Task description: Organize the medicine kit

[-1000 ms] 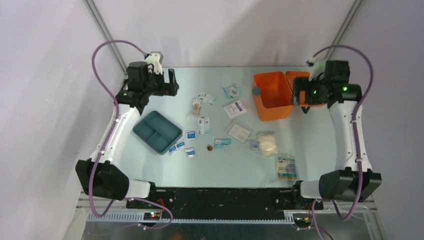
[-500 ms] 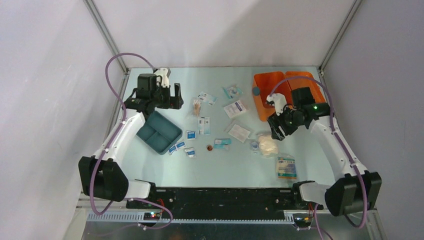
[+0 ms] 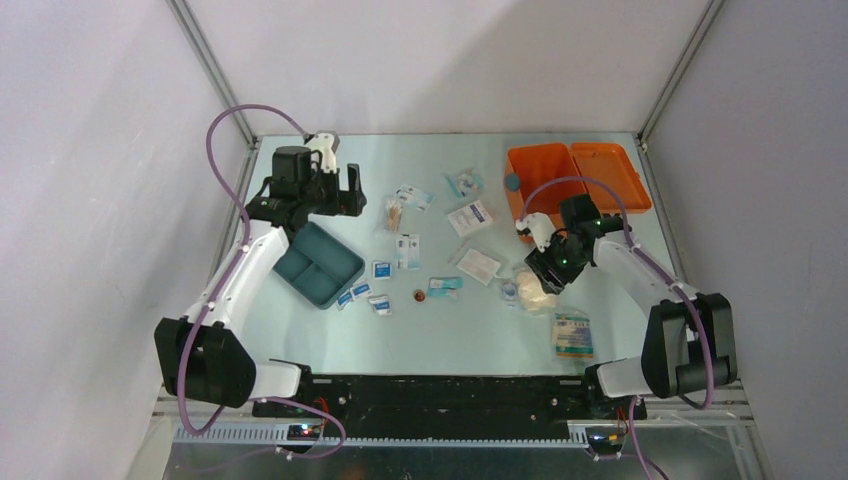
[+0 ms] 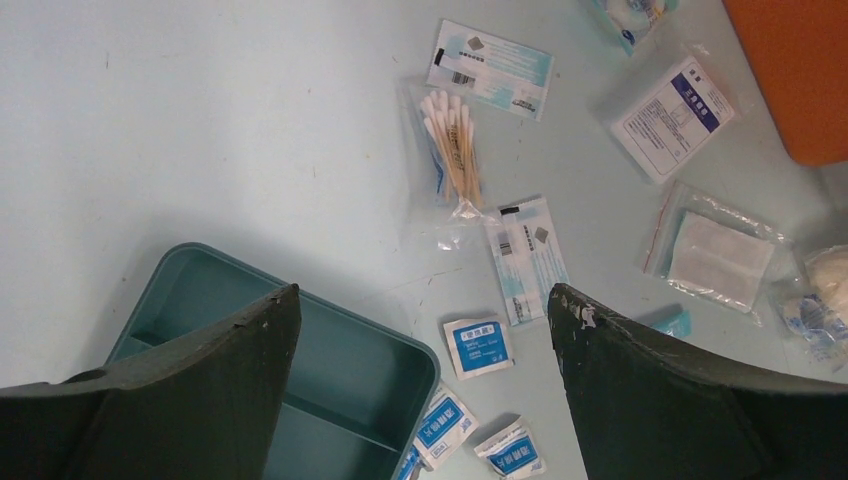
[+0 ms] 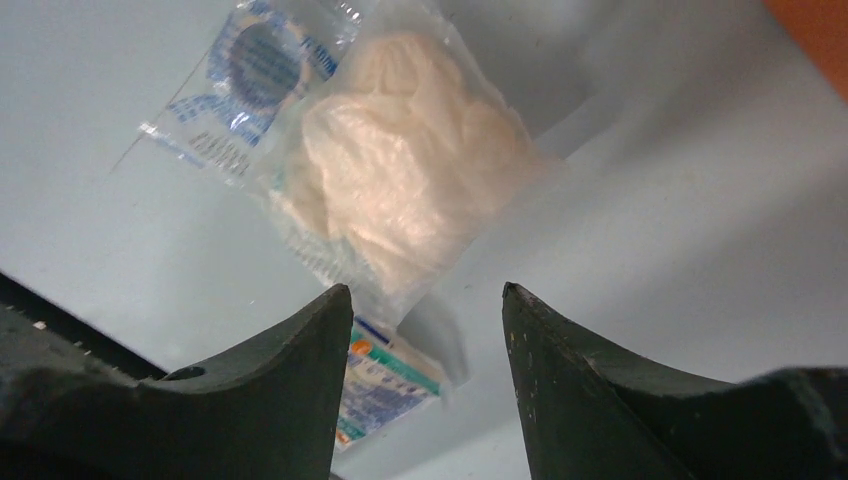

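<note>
The medicine kit (image 3: 545, 190) is an orange box at the back right, its lid (image 3: 610, 175) lying open beside it. My right gripper (image 3: 537, 272) hovers low over a clear bag of white wadding (image 5: 410, 190), which also shows in the top view as the wadding bag (image 3: 535, 290). Its jaws (image 5: 425, 290) are partly apart with nothing between them; the bag lies just ahead of the tips. My left gripper (image 3: 350, 190) hangs wide open above the teal divided tray (image 4: 330, 400), empty (image 4: 422, 290).
Loose packets lie over the middle of the table: cotton swabs (image 4: 452, 150), blue wipe sachets (image 4: 478, 345), a bagged gauze pad (image 4: 718, 250), a white labelled packet (image 4: 672, 115). A printed teal-and-orange packet (image 3: 573, 335) lies near the front right.
My right arm has swung from the kit's lid down and left to the wadding bag, and its jaws have narrowed. The left arm has barely shifted.
</note>
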Controlling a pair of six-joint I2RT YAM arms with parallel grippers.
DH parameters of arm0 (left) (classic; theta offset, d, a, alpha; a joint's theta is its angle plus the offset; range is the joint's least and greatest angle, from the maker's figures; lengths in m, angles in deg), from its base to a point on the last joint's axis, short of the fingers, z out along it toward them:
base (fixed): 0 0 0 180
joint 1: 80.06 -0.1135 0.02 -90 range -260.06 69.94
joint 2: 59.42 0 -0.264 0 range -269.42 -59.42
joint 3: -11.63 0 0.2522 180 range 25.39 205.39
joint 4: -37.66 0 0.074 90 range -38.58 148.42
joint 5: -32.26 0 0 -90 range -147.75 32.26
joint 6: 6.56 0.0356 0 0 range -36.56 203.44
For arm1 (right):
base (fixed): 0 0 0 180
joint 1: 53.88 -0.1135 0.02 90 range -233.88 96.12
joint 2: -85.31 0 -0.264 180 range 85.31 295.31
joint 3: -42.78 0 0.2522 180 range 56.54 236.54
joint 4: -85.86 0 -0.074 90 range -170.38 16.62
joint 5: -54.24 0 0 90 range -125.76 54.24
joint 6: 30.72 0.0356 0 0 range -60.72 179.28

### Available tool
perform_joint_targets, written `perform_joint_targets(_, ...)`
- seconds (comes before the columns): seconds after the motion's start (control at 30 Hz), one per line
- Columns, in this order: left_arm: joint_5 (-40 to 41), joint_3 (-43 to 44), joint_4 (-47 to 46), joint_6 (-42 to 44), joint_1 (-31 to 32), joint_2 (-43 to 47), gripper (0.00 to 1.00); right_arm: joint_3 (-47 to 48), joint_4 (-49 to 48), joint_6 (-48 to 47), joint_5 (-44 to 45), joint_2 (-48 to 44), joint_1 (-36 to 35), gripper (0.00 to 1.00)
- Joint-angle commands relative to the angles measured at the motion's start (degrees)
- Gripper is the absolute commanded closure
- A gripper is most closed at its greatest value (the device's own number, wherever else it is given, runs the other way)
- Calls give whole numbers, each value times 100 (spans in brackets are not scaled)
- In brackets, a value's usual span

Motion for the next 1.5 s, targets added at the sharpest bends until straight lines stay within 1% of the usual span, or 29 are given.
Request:
perform_joint_targets(0.0, 74, -31, -242, 53, 31, 163, 2, -45, -840, -269, 312, 342, -154, 39)
perform_joint_targets(0.13, 91, -21, -252, 77, 31, 148, 2, -101, -1234, -239, 469, 684, -284, 37)
perform_joint_targets(0.2, 108, -33, -276, 93, 31, 154, 2, -119, -1294, -229, 482, 823, -377, 39)
perform_joint_targets(0.27, 152, -49, -304, 111, 33, 155, 2, -147, -1314, -222, 483, 912, -440, 41)
perform_joint_targets(0.4, 168, -47, -340, 124, 33, 155, 2, -201, -1358, -224, 492, 1041, -500, 51)
perform_joint_targets(0.57, 173, -46, -400, 109, 33, 122, 2, -222, -1390, -251, 467, 1197, -524, 54)
perform_joint_targets(0.63, 186, -14, -405, 115, 31, 82, 2, -207, -1386, -317, 497, 1213, -551, 61)
perform_joint_targets(0.67, 186, 23, -404, 117, 31, 54, 2, -191, -1373, -365, 533, 1199, -563, 71)
perform_joint_targets(0.7, 186, 41, -405, 121, 31, 44, 2, -122, -1271, -376, 557, 1129, -589, 75)
perform_joint_targets(0.73, 197, 76, -404, 136, 31, 21, 2, -65, -1193, -385, 581, 1078, -603, 84)
perform_joint_targets(0.77, 204, 94, -405, 144, 31, 5, 2, 77, -945, -373, 581, 917, -625, 88)
perform_joint_targets(0.83, 218, 142, -404, 158, 32, -45, 2, 359, -491, -298, 529, 629, -642, 100)
perform_joint_targets(0.93, 223, 252, -404, 162, 31, -167, 2, 893, 142, -218, 343, 187, -645, 100)
perform_joint_targets(1.0, 214, 348, -397, 159, 36, -263, 2, 1193, 298, -162, 162, -260, -644, 100)
perform_joint_targets(1.1, 217, 565, -398, 161, 60, -410, 2, 1498, 107, -20, -238, -713, -637, 100)
perform_joint_targets(1.13, 210, 615, -401, 157, 67, -499, 2, 1553, -242, 60, -251, -885, -636, 100)
perform_joint_targets(1.17, 203, 707, -393, 154, 90, -594, 3, 1564, -450, 261, -177, -935, -640, 100)
perform_joint_targets(1.2, 199, 761, -389, 153, 104, -632, 2, 1598, -964, 411, -75, -973, -637, 100)
perform_joint_targets(1.23, 182, 865, -378, 157, 130, -709, 3, 1639, -1250, 766, 228, -940, -636, 100)
perform_joint_targets(1.27, 184, 910, -361, 159, 157, -742, 3, 1753, -1739, 1215, 404, -807, -620, 100)
perform_joint_targets(1.3, 185, 992, -355, 167, 164, -809, 3, 1861, -1967, 1464, 796, -686, -602, 100)
perform_joint_targets(1.33, 190, 1031, -340, 173, 176, -831, 3, 2140, -2284, 1987, 978, -381, -541, 100)
perform_joint_targets(1.37, 200, 1099, -323, 184, 182, -877, 3, 2557, -2376, 2246, 1273, -209, -505, 100)
perform_joint_targets(1.4, 202, 1124, -301, 190, 203, -888, 3, 2817, -2430, 2842, 1458, 184, -423, 100)
perform_joint_targets(1.43, 216, 1162, -286, 202, 205, -902, 3, 3373, -2400, 3121, 1830, 394, -384, 100)
perform_joint_targets(1.47, 223, 1177, -268, 212, 221, -909, 3, 3629, -2297, 3665, 1966, 803, -287, 100)
